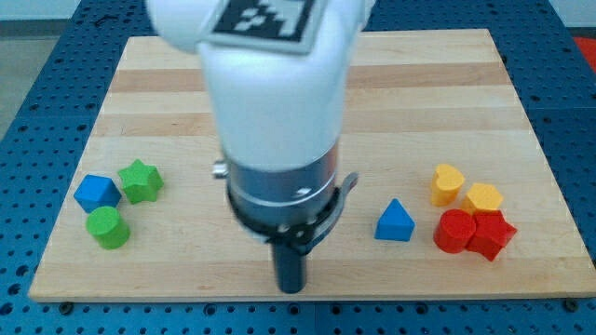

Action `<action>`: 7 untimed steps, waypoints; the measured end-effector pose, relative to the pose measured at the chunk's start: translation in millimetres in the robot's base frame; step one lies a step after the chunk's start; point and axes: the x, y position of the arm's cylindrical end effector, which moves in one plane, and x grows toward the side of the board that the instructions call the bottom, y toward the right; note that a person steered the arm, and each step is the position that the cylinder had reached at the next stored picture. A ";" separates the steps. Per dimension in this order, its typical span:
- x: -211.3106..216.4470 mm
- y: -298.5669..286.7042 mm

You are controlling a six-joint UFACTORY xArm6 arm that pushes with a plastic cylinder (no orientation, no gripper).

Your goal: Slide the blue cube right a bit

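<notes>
**Q:** Nearest the camera, what shows?

**A:** Rod with my tip [291, 287] at the tabletop [279, 74] bottom edge; no fingers exist to open or close.

**Q:** Left to right?

**A:** Blue cube [97, 193] far left, touching green star [141, 180], green cylinder [108, 227] below. Tip well right of it. Pushing rightward likely drags the star along.

White arm [270, 93] — dark rod, checkered marker [265, 19]
</notes>
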 end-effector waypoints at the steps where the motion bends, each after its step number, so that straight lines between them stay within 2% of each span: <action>1: 0.3 -6.2; 6: 0.5 -35.1; 7: -9.6 -146.4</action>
